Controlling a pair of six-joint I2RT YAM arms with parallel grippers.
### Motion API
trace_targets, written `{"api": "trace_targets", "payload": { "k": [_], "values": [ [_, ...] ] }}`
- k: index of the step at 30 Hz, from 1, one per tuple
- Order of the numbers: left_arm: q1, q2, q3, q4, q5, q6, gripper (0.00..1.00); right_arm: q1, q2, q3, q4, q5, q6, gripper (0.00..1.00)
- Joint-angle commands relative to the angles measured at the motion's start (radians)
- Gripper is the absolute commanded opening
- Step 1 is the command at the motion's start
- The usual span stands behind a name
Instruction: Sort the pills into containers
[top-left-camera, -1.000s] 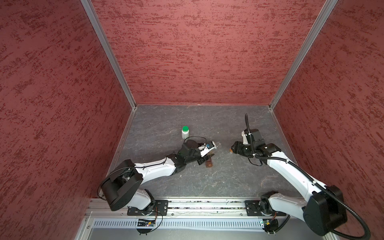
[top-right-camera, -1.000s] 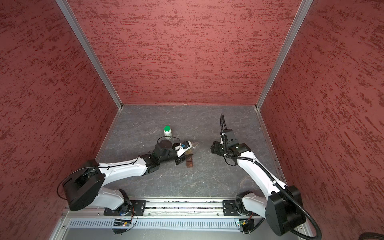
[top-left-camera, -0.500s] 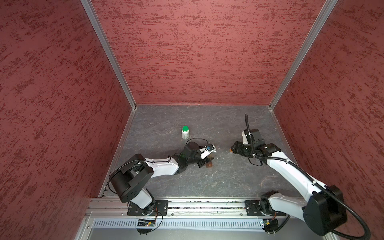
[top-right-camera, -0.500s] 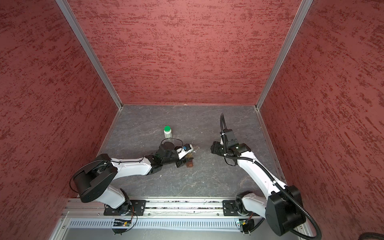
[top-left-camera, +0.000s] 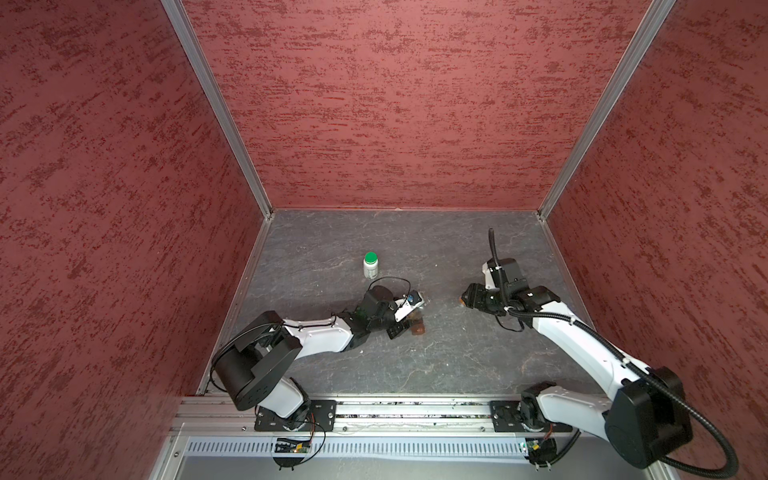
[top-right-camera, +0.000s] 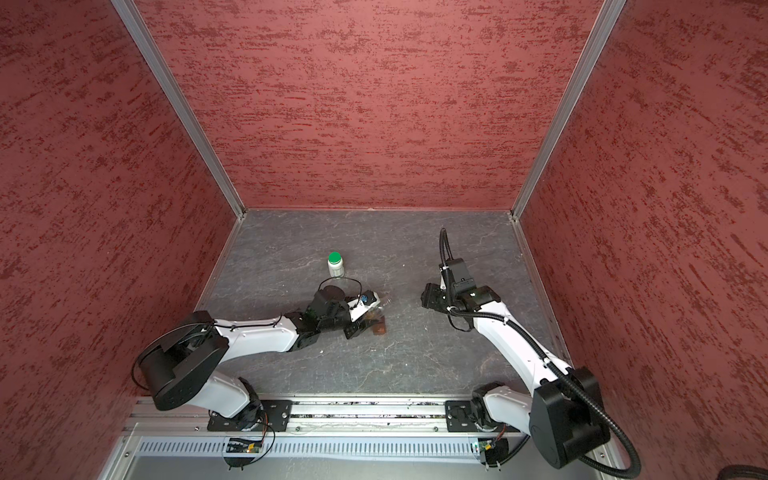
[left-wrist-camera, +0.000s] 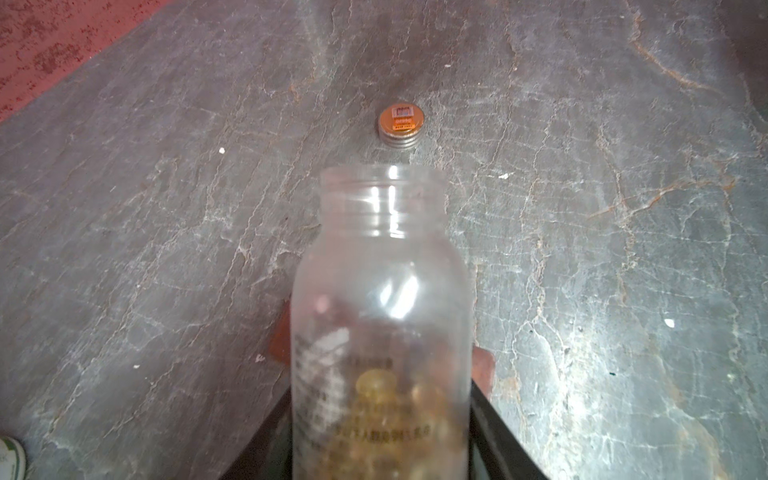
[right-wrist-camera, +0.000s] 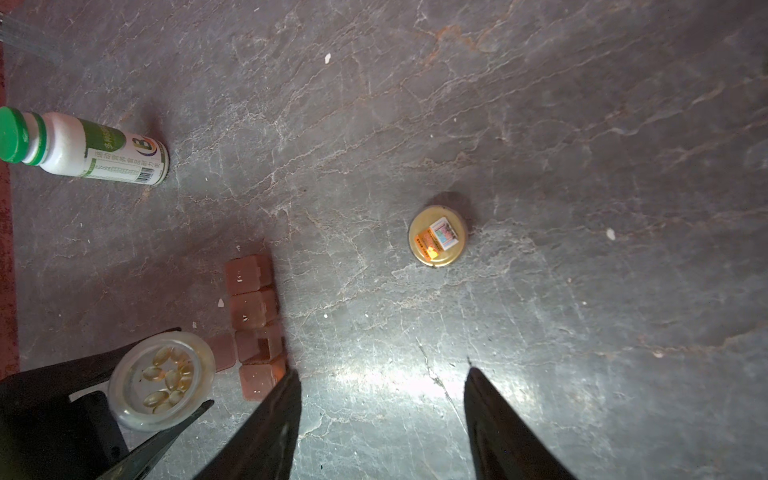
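Note:
My left gripper (left-wrist-camera: 380, 419) is shut on a clear uncapped bottle (left-wrist-camera: 382, 299) with yellow gel pills (left-wrist-camera: 376, 384) lying in it. In both top views that gripper (top-left-camera: 409, 313) (top-right-camera: 365, 318) holds the bottle low and tilted over the reddish pill organizer (top-left-camera: 417, 328) (top-right-camera: 379, 328). The right wrist view looks into the bottle's mouth (right-wrist-camera: 162, 380), which sits beside the organizer's compartments (right-wrist-camera: 253, 307). The bottle's orange cap (left-wrist-camera: 400, 124) (right-wrist-camera: 438, 237) lies flat on the table. My right gripper (right-wrist-camera: 382, 374) (top-left-camera: 471, 297) hovers open over bare table near the cap, with nothing between its fingers.
A white bottle with a green cap (top-left-camera: 370, 266) (top-right-camera: 335, 264) (right-wrist-camera: 83, 149) stands behind the left gripper. Red walls close in the grey stone table (top-left-camera: 415, 374) on three sides. The arm bases sit along the front rail.
The left arm has folded and sunk lower, bringing the clear bottle down closer over the organizer. The right arm has not moved.

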Motion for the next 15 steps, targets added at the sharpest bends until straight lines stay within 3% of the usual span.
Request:
{"api": "trace_targets", "payload": {
  "k": [1, 15],
  "values": [
    [0.006, -0.027, -0.006, -0.047, -0.017, -0.005, 0.0, -0.003, 0.0, -0.015, 0.03, -0.008, -0.009, 0.64],
    [0.006, -0.034, 0.039, -0.23, -0.017, -0.015, 0.0, -0.004, 0.004, -0.025, 0.047, -0.031, -0.027, 0.64]
  ]
}}
